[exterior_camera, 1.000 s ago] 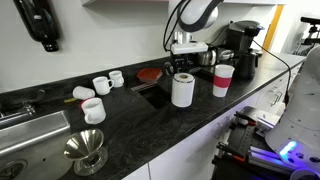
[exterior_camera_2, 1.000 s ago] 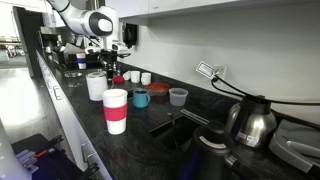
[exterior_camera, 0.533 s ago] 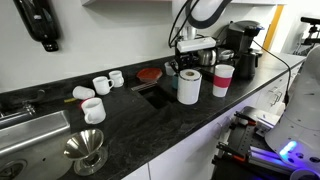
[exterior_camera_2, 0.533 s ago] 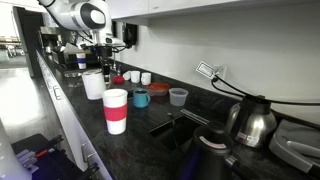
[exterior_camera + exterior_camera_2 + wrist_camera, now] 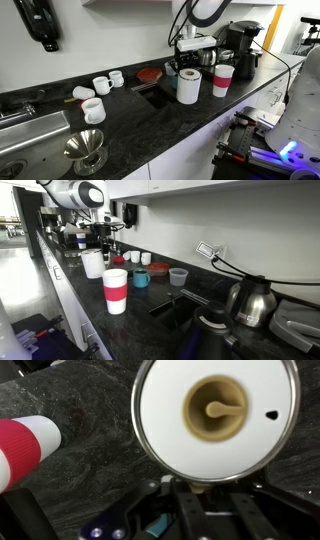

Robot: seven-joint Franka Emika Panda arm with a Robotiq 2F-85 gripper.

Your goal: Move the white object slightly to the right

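The white object is a white canister held just above the dark counter; it also shows in an exterior view. In the wrist view its flat top with a beige centre fills the upper frame. My gripper is right at the canister's top far edge, also seen in an exterior view. In the wrist view the gripper sits against the canister's rim. The fingertips are shut on the canister.
A white paper cup with a red band stands close beside the canister. Small white mugs, a red plate, a coffee machine, a metal funnel and a sink share the counter.
Between one second and half a second ago the canister and gripper shifted together towards the red-banded cup. Since then nothing has visibly moved.
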